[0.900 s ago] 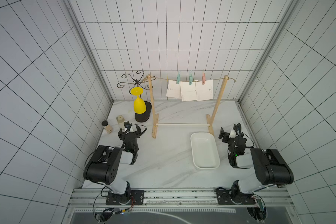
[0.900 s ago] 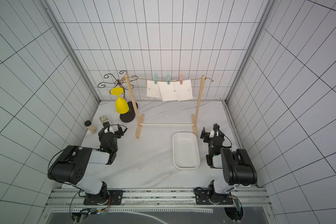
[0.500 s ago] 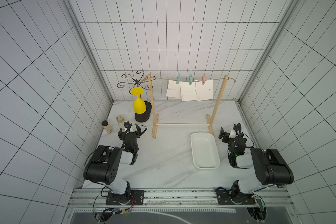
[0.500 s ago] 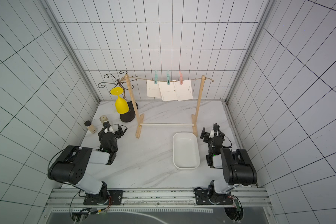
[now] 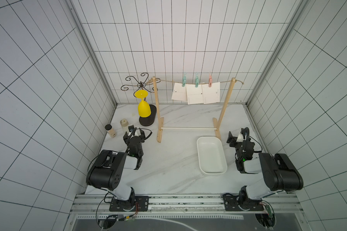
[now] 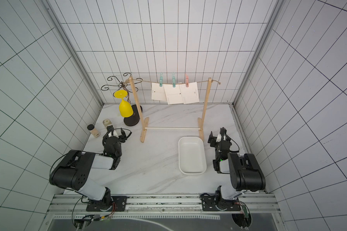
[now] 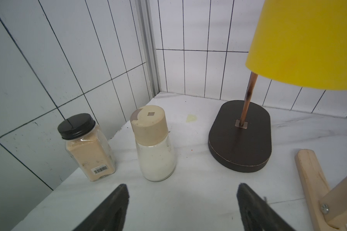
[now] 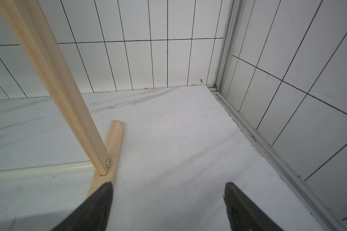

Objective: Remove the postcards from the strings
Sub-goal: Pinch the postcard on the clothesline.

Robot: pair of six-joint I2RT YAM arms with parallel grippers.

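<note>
In both top views the postcards (image 5: 195, 94) (image 6: 174, 94) hang pegged on the string (image 5: 168, 81) at the far side, well apart from the left gripper (image 5: 134, 132) at near left and the right gripper (image 5: 238, 137) at near right. Their print is too small to read.

In the left wrist view, the left gripper (image 7: 181, 187) is spread and empty, facing two jars (image 7: 155, 144). The yellow glass (image 7: 304, 40) is cut off.

In the right wrist view, the right gripper (image 8: 168, 185) is spread and empty beside the wooden post (image 8: 54, 84), whose top is cut off.

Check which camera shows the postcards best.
The top views: in both top views all three postcards hang face-on, overlapping, pegged to the string. Left wrist shows none of them, only two jars and a dark stand base. Right wrist shows only the frame's wooden post.
</note>
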